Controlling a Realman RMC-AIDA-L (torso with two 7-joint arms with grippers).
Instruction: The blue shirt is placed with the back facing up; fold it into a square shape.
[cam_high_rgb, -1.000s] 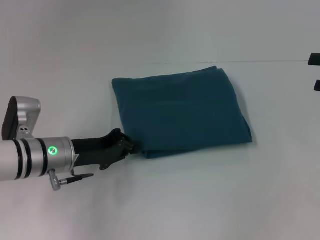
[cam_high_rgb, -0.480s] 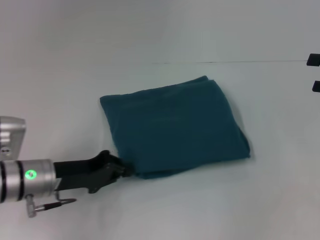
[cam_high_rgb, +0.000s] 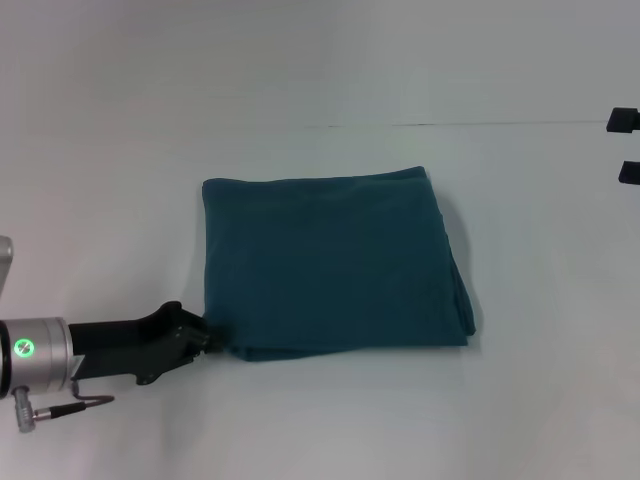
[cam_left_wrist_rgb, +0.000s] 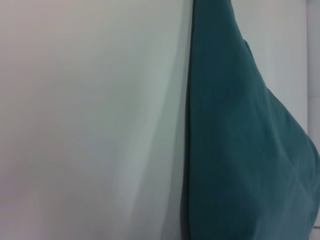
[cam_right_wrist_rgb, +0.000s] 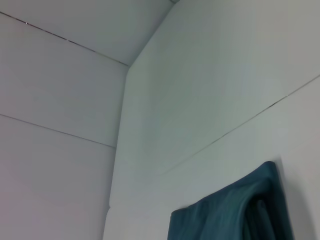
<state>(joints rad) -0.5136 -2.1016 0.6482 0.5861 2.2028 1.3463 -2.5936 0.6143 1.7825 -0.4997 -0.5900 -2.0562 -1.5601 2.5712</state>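
Folded already into a near-square stack, the blue shirt (cam_high_rgb: 330, 262) lies flat on the white surface (cam_high_rgb: 330, 420), roughly central, edges now close to parallel with the surface's far seam. Left claw (cam_high_rgb: 203, 338) low at the stack's near-left corner, touching or pinching the layers there — cannot tell how far open, tips hidden against the cloth; likely placed there to drag and square the bundle without disturbing the folds. Right claw (cam_high_rgb: 625, 145) parked at the far right edge, well apart; opening not readable.
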